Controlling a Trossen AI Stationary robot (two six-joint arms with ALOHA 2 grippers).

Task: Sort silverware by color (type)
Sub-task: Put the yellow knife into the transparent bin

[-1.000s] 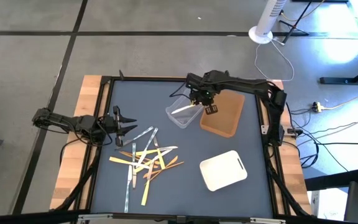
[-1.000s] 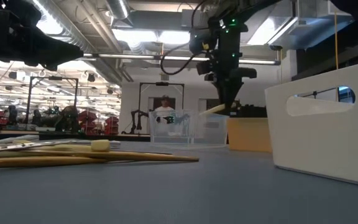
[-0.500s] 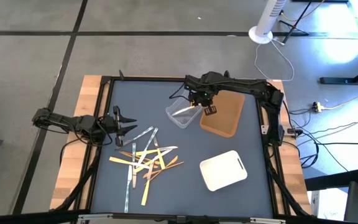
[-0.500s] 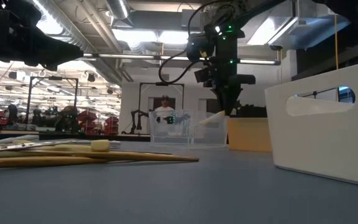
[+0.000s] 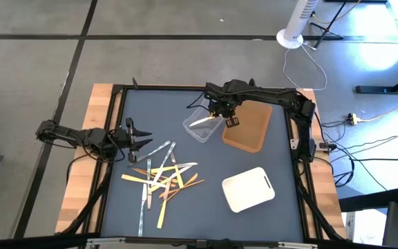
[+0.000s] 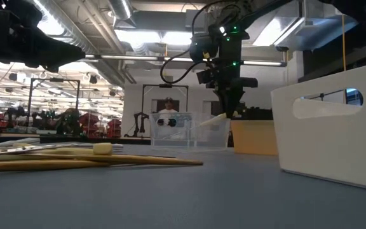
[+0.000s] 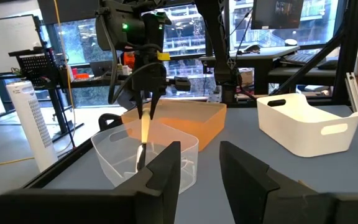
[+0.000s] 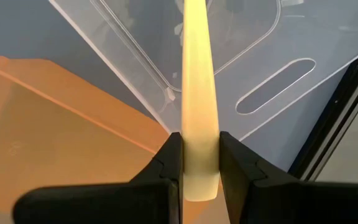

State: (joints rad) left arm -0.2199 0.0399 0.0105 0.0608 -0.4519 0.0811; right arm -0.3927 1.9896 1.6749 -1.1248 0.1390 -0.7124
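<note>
**Above the clear tub: right gripper clamped on a pale yellow utensil**

Above the table's upper centre in the high view, the right gripper (image 5: pixel 221 115) hangs over the near corner of the clear plastic tub (image 5: pixel 200 129), just beside the brown tray (image 5: pixel 251 131). Its two dark fingers (image 8: pixel 166 163) are closed against the sides of a pale yellow utensil (image 8: pixel 197 93), a flat, smooth, stick-like strip with a rounded end that projects slightly behind the fingers. In the right wrist view the strip runs straight forward over the tub's transparent wall, with the orange-brown tray to the left. In the low view the same utensil (image 6: pixel 216 119) slants down from the gripper towards the tub, its free end below the tub's rim; whether it touches the rim cannot be told.

At the left edge of the high view, the left gripper (image 5: pixel 142 137) waits over the table, its fingers parted a little and holding nothing, pointing towards the pile.

The remaining silverware (image 5: pixel 161 178) lies in a loose, crossed heap in the lower left-centre of the high view: pale yellow strips, shiny silver pieces and orange-brown sticks overlapping at many angles. A white tray (image 5: pixel 249 188) sits at lower right, well apart from the heap.
</note>
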